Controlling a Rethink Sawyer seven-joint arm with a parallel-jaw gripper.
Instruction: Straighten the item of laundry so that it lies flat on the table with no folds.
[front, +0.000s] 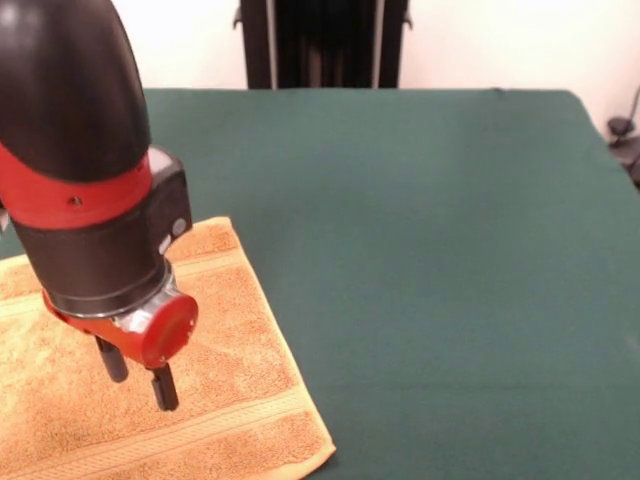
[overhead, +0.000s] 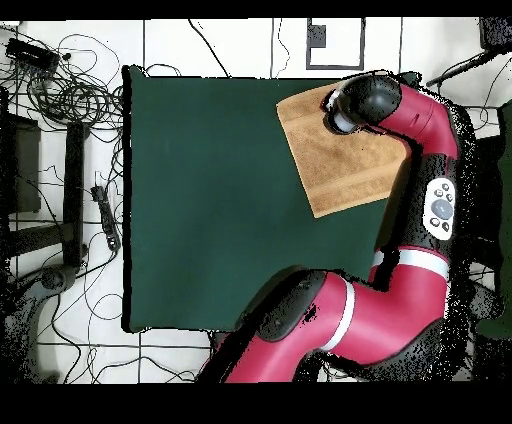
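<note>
The item of laundry (front: 235, 370), a golden-orange towel, lies spread on the green table (front: 430, 250) at the front left, with flat woven bands showing across it. No fold shows in the part I can see. Its left side runs out of the picture. My gripper (front: 138, 374) hangs just above the towel's middle, its two black fingers (front: 164, 388) apart with nothing between them. From overhead the towel (overhead: 335, 165) sits tilted near the table's (overhead: 200, 200) top right corner, and the arm's wrist (overhead: 360, 105) covers the gripper and part of the towel.
The towel's near corner (front: 325, 455) lies close to the table's front edge. Cables and a black stand (overhead: 70, 200) sit on the floor left of the table in the overhead view. A dark object (front: 625, 140) stands past the table's right edge.
</note>
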